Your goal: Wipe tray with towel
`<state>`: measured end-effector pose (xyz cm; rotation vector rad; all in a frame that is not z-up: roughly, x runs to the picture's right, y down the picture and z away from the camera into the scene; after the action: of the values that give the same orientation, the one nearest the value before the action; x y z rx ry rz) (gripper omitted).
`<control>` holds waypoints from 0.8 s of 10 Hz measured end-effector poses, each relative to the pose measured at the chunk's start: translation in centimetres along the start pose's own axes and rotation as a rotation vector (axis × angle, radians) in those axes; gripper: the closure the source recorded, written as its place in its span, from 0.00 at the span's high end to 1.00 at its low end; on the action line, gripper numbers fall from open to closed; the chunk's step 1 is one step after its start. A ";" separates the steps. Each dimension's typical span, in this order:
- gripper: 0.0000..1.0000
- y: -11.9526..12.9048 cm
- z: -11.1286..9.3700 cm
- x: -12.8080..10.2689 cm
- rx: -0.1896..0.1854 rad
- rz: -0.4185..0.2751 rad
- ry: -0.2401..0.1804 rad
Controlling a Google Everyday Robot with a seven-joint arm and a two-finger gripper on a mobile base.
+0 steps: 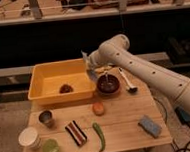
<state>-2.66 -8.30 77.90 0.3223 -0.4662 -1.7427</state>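
The tray point(44, 74) is a large, deep yellow-orange tub at the back left of the wooden table. A small dark lump point(66, 88) lies inside it. My gripper point(91, 64) is at the tray's right rim, between the tray and the dark-red bowl point(108, 85). It is shut on the towel point(90, 71), a limp pale grey-blue cloth that hangs down over the tray's right edge. The white arm reaches in from the right.
A white-handled utensil point(127, 82) lies right of the bowl. In front are an orange item point(98, 108), a metal cup point(46, 117), a white cup point(29, 137), a green cup point(50, 148), a striped slab point(76, 132), a green chili point(100, 136) and a blue pad point(149, 126).
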 end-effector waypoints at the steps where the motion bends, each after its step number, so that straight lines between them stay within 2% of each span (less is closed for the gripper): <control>1: 0.00 0.2 -0.1 0.0 -0.005 0.000 0.002; 5: 0.00 0.4 -0.1 0.0 -0.008 0.000 0.002; 7: 0.00 0.7 0.2 -0.4 -0.028 -0.017 -0.028; 8: 0.00 0.9 1.0 -0.5 -0.038 -0.043 -0.051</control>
<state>-2.25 -7.83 79.23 0.2634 -0.4656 -1.8031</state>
